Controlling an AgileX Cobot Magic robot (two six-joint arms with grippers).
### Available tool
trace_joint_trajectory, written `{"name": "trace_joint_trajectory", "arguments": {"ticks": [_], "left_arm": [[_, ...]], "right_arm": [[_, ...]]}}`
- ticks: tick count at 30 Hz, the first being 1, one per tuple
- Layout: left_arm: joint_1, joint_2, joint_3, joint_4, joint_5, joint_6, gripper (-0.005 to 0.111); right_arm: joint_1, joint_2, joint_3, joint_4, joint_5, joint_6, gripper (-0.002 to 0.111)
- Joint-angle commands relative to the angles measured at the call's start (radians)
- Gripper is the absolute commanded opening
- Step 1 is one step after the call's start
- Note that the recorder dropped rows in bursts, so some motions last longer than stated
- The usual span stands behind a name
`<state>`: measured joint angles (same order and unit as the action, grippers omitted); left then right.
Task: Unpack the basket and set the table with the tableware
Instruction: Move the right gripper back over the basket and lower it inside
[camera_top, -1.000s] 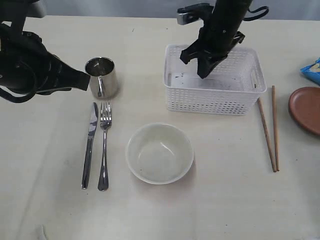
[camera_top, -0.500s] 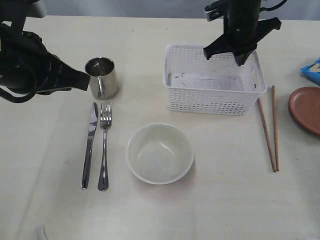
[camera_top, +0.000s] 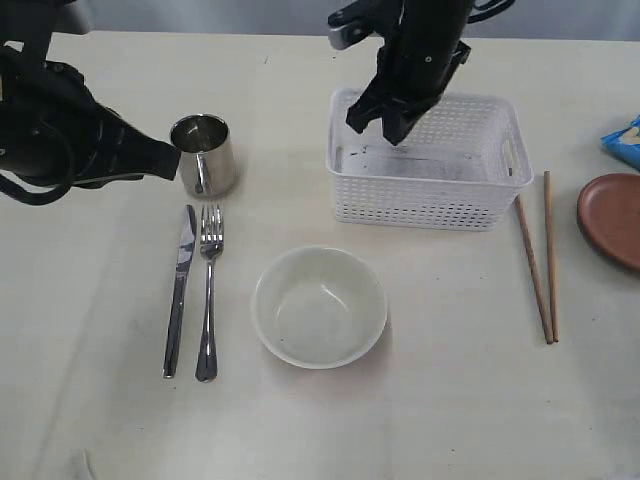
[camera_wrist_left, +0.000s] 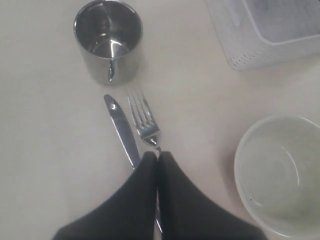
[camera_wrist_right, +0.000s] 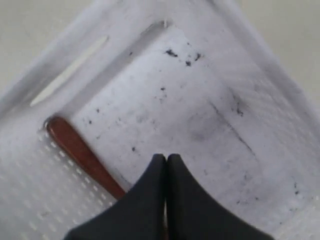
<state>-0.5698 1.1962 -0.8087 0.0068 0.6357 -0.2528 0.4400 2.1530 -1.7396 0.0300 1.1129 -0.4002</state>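
R gripper (camera_wrist_right: 166, 158), jaws pressed together on nothing, hangs over the white basket (camera_top: 430, 205) floor. A wooden spoon (camera_wrist_right: 80, 152) lies along one wall, its end hidden behind the gripper. L gripper (camera_wrist_left: 158, 155), also closed & empty, masks knife (camera_wrist_left: 121, 132) & fork (camera_wrist_left: 144, 122) handles on the table (camera_top: 450, 400). Brown plate (camera_top: 612, 218) is cut off at frame edge.
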Motion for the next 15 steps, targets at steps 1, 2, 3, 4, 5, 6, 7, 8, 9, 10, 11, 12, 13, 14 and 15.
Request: {"name": "trace_joint_trajectory", "arguments": {"ticks": [1,2,3,4,5,6,7,8,9,10,11,12,13,14,15], "left_arm": [[0.0,-0.009,-0.001,-0.007,-0.002,0.002,0.0],[0.0,-0.009,-0.001,-0.007,-0.002,0.002,0.0],[0.0,-0.009,-0.001,-0.007,-0.002,0.002,0.0],[0.0,-0.009,-0.001,-0.007,-0.002,0.002,0.0],[0.0,-0.009,-0.001,-0.007,-0.002,0.002,0.0],[0.0,-0.009,-0.001,-0.007,-0.002,0.002,0.0],[0.0,-0.009,-0.001,-0.007,-0.002,-0.001,0.0],[0.0,-0.009,-0.001,-0.007,-0.002,-0.001,0.0],[0.0,-0.009,-0.001,-0.007,-0.002,-0.001,0.0],[0.0,-0.009,-0.001,-0.007,-0.002,-0.001,0.0],[0.0,-0.009,-0.001,-0.007,-0.002,-0.001,0.0],[0.0,-0.009,-0.001,-0.007,-0.002,-0.001,0.0],[0.0,-0.009,-0.001,-0.007,-0.002,-0.001,0.0],[0.0,-0.009,-0.001,-0.007,-0.002,0.002,0.0],[0.0,-0.009,-0.001,-0.007,-0.002,0.002,0.0]], "right_arm": [[0.018,0.019,-0.004,-0.011,0.002,-0.125,0.0],[0.018,0.021,-0.004,0.002,0.0,-0.139,0.0],[0.018,0.023,-0.004,0.01,0.0,-0.149,0.0],[0.018,0.025,-0.004,0.013,0.009,-0.166,0.0],[0.018,0.025,-0.004,0.013,0.022,-0.19,0.0],[0.018,0.025,-0.004,0.013,0.036,-0.205,0.0],[0.016,0.025,-0.004,0.013,0.057,-0.223,0.0],[0.016,0.025,-0.004,0.01,0.079,-0.237,0.0],[0.01,0.024,-0.004,0.01,0.1,-0.247,0.0],[0.008,0.023,-0.004,0.012,0.108,-0.256,0.0],[0.006,0.021,-0.004,0.014,0.108,-0.264,0.0],[0.003,0.016,-0.004,0.014,0.108,-0.273,0.0],[0.003,0.014,-0.004,0.014,0.108,-0.286,0.0],[0.003,0.01,-0.002,0.014,0.108,-0.304,0.0],[0.003,0.002,0.005,0.016,0.108,-0.309,0.0]]}}
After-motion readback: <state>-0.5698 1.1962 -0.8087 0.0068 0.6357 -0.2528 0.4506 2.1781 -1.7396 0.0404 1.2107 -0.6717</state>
